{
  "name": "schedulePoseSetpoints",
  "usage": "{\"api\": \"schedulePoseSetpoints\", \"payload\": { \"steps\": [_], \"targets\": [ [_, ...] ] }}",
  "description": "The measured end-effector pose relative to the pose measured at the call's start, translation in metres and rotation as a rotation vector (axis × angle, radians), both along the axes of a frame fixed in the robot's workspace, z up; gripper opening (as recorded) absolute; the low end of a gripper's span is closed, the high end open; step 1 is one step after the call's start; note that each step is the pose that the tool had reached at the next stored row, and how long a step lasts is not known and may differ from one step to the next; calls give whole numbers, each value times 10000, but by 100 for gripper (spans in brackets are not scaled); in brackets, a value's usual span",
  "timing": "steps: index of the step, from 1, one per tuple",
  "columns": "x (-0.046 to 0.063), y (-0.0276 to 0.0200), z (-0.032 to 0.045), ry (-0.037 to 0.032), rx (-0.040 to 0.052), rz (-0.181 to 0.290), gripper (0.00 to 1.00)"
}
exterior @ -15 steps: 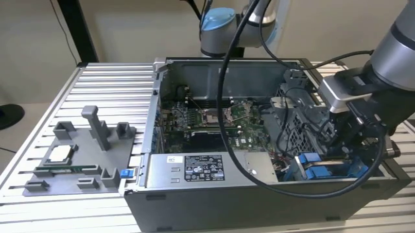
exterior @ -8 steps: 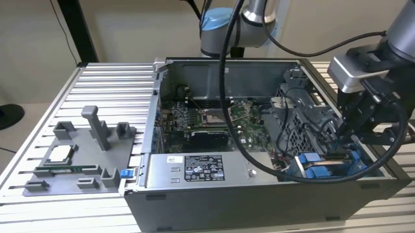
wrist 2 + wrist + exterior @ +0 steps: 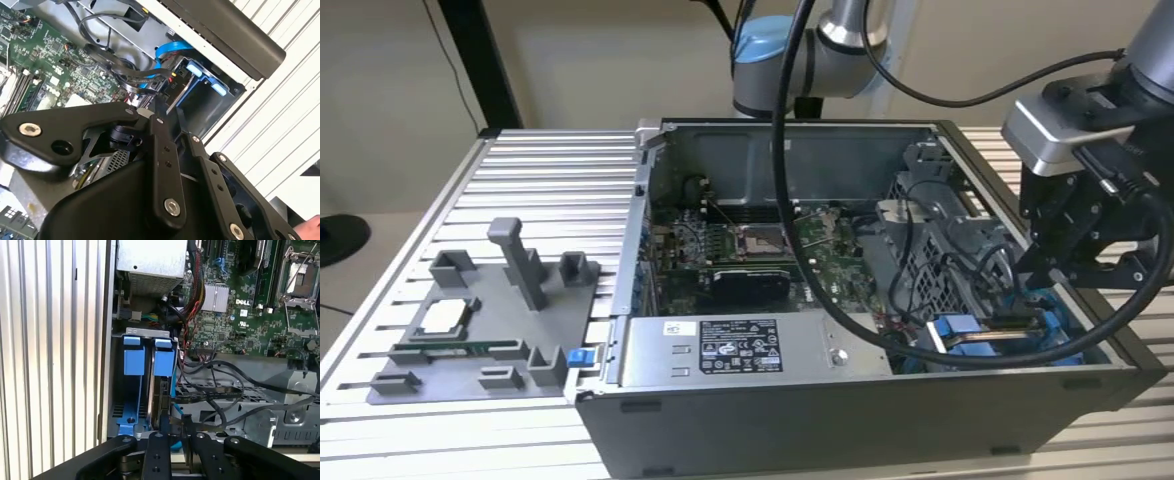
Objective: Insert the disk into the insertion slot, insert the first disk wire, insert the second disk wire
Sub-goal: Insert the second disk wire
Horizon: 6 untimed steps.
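Observation:
The disk [image 3: 159, 401] stands edge-on in the insertion slot [image 3: 145, 333], its blue caddy tab [image 3: 164, 362] at the bay's mouth; in the exterior view the blue caddy [image 3: 971, 335] sits at the case's front corner on that view's right. My gripper [image 3: 174, 418] hangs right over the disk's connector end, with its fingers standing apart. In the second wrist view the gripper [image 3: 167, 113] points into the same bay among black wires [image 3: 135, 75]. The gripper [image 3: 1051, 275] is low over the case.
A second blue rail [image 3: 133, 390] stands beside the disk, toward the case wall. The grey power-supply box [image 3: 720, 350], the motherboard [image 3: 747, 245] and loose cables crowd the case. A grey parts fixture [image 3: 467, 320] lies on the ribbed table [image 3: 547, 170] at the exterior view's left.

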State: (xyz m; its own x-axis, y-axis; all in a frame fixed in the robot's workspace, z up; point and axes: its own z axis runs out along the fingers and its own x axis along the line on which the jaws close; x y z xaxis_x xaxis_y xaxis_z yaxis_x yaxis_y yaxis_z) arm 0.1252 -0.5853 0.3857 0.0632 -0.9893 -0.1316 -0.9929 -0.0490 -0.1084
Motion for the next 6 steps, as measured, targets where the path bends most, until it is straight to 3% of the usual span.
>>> {"api": "schedulePoseSetpoints", "payload": {
  "steps": [6],
  "targets": [
    [0,0,3,1,-2,0,100]
  ]
}}
